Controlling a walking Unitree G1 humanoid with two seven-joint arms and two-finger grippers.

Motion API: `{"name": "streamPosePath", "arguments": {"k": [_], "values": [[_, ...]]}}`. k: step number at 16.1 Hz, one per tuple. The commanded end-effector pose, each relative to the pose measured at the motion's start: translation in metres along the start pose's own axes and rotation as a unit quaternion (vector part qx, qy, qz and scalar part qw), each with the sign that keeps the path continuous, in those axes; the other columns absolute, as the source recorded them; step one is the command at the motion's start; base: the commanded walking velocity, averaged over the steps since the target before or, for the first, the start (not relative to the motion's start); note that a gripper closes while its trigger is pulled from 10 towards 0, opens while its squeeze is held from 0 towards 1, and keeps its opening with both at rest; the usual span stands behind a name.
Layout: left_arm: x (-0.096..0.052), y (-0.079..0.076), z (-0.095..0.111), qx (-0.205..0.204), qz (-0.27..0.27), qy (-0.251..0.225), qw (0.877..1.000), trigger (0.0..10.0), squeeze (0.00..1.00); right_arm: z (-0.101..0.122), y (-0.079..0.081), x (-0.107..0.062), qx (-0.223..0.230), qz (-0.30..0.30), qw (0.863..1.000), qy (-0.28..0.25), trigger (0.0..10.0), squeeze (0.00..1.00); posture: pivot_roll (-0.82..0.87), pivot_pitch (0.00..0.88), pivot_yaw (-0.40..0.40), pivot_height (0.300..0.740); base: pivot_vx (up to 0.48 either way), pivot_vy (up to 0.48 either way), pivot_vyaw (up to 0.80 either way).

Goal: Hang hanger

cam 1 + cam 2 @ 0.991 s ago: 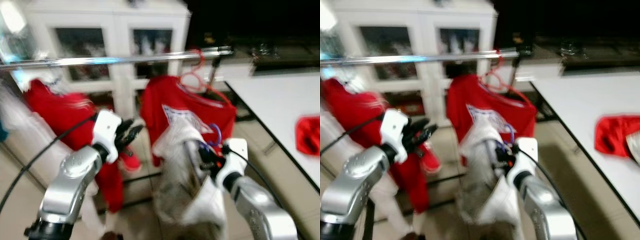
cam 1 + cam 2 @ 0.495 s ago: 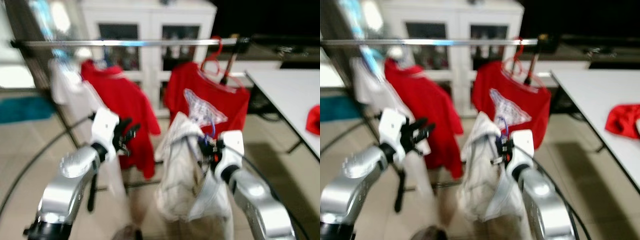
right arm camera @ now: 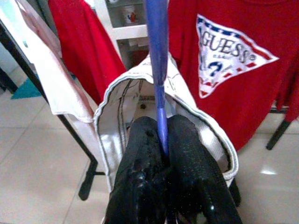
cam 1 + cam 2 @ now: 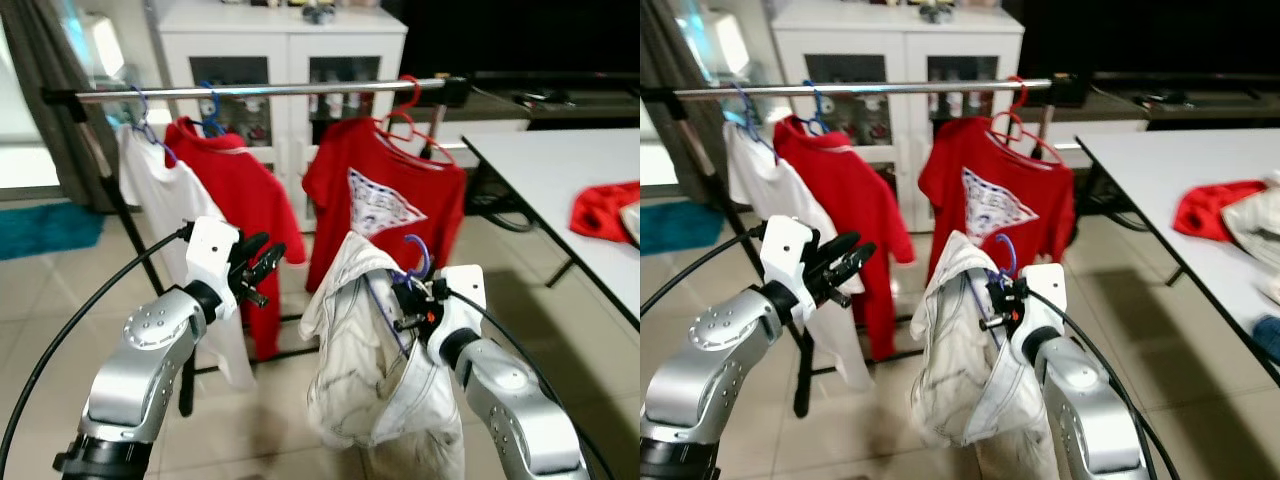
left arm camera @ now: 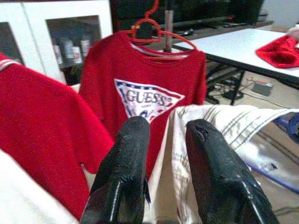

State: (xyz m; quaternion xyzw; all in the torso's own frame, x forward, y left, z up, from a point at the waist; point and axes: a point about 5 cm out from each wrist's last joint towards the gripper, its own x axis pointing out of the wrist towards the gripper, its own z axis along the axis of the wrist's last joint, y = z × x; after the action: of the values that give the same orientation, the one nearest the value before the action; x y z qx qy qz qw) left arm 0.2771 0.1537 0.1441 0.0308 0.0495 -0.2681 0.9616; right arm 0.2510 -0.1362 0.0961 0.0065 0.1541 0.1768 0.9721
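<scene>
My right gripper [image 4: 405, 300] is shut on the neck of a blue hanger [image 3: 156, 56], which carries a pair of cream denim trousers [image 4: 355, 370]. The hanger's hook [image 4: 418, 255] rises just above the fingers. The trousers hang at chest height, in front of and below the silver rail [image 4: 270, 90] of a clothes rack. On the rail hang a white shirt [image 4: 150, 190], a red shirt [image 4: 235, 190] and a red printed T-shirt [image 4: 385, 205] on a red hanger. My left gripper [image 4: 262, 268] is open and holds nothing, to the left of the cream trousers.
A white table [image 4: 545, 165] stands to the right with a red cloth [image 4: 603, 208] on it. A white glass-door cabinet [image 4: 280, 45] stands behind the rack. The rack's dark post [image 4: 110, 190] and foot are at the left. Tiled floor lies below.
The camera has swung and steadied, so the whole rack and its left end are now sharp in view. Both grippers have moved, and the right one still holds the hanger.
</scene>
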Motion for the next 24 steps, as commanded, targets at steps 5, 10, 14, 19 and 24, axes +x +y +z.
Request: {"name": "streamPosePath", "arguments": {"k": [5, 10, 14, 19, 24], "values": [[-0.001, 0.003, 0.001, 0.003, 0.004, -0.001, 1.0, 10.0, 0.0, 0.019, 0.007, 0.002, -0.037, 0.038, 0.998, -0.042, 10.0, 0.0, -0.02, 0.0, -0.016, 0.74, 0.0, -0.446, 0.6], [0.006, 0.004, 0.0, 0.019, -0.018, 0.014, 1.0, 10.0, 0.0, 0.039, 0.008, 0.005, -0.041, 0.092, 0.992, -0.076, 10.0, 0.0, -0.02, 0.0, -0.024, 0.74, 0.0, 0.0, 0.11], [0.019, 0.009, -0.002, 0.119, -0.085, 0.045, 0.988, 10.0, 1.0, 0.069, 0.017, 0.013, 0.0, 0.125, 0.984, -0.129, 10.0, 0.0, -0.01, 0.0, -0.041, 0.74, 0.0, 0.0, 0.0], [0.037, 0.026, -0.009, 0.202, -0.076, 0.078, 0.973, 10.0, 0.0, 0.087, 0.022, 0.011, 0.009, 0.163, 0.974, -0.157, 0.0, 0.0, -0.03, 0.0, -0.036, 0.74, 0.0, 0.0, 0.0], [0.05, 0.029, -0.004, 0.165, -0.062, 0.02, 0.984, 0.0, 0.0, 0.091, 0.024, 0.006, 0.01, 0.185, 0.969, -0.165, 0.0, 0.0, -0.03, 0.0, -0.034, 0.74, 0.0, 0.0, 0.0]]}}
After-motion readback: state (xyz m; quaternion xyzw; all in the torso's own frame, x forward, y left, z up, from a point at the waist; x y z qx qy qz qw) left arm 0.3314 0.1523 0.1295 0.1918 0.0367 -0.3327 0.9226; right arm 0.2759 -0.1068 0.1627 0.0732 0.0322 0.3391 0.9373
